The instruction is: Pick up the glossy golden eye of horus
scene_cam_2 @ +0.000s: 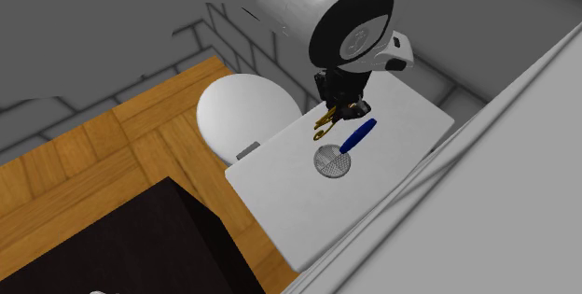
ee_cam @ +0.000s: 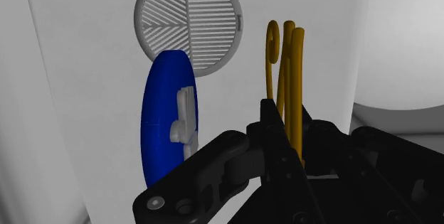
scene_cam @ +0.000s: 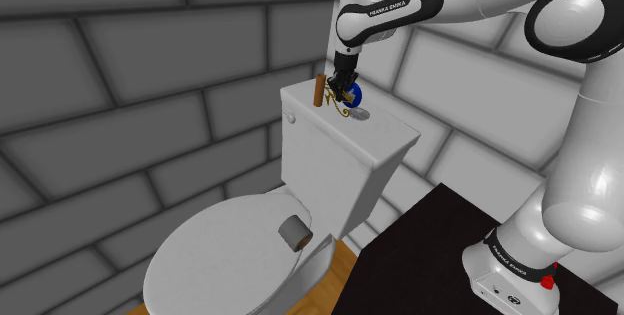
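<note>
1. Plainly, the gripper [ee_cam: 287,126] has its jaws closed nearly together on the eye [ee_cam: 288,59], pinching the thin gold piece edge-on so its curls stand out beyond the fingertips.
2. That edge-on hold probably suits a flat ornament: the narrow faces are the only ones the pads could meet from above.
3. The eye is over the tank lid [scene_cam_2: 410,115] of the toilet [scene_cam: 215,253], just beside the strainer [scene_cam_2: 334,160], with a separate blue disc standing on edge by it.
4. In my judgement, the arm comes down steeply from above because the wall stands close behind the tank.
5. In the wrist view the black fingers cover the eye's lower part, so its full outline cannot be read.
6. Whether the eye has left the lid or touches it I cannot tell; in the shoulder view its gold tip sits right at the lid's level.
7. A brown upright piece [scene_cam: 319,91] stands on the lid near the gripper; what it is I cannot make out.
8. The strainer's lower edge is partly covered by the blue disc in the wrist view.
</note>
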Tool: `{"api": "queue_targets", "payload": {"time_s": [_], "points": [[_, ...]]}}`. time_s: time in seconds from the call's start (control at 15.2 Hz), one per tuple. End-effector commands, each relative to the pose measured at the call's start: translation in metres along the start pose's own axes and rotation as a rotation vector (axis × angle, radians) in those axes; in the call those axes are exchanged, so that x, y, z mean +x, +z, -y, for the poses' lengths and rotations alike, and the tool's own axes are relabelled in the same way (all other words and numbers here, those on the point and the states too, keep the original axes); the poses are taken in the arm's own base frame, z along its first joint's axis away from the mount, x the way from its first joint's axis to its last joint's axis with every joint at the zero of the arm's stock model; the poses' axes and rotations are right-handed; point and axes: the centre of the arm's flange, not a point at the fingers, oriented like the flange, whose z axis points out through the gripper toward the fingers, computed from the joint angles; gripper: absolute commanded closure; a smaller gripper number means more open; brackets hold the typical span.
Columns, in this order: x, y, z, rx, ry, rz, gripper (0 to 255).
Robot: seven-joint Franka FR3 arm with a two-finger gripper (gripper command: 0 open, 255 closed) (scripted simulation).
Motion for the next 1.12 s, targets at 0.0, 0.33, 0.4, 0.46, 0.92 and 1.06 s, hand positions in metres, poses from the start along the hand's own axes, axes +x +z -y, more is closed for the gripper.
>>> {"api": "queue_targets", "payload": {"time_s": [0.0,0.33,0.4,0.46,0.92,1.06], "points": [[0.000,-0.005,0.000,0.000,0.000,0.000,255],[-0.002,-0.032,0.000,0.000,0.000,0.000,255],[-0.002,-0.037,0.000,0.000,0.000,0.000,255],[-0.002,-0.042,0.000,0.000,0.000,0.000,255],[-0.004,-0.079,0.000,0.000,0.000,0.000,255],[-0.004,-0.080,0.000,0.000,0.000,0.000,255]]}}
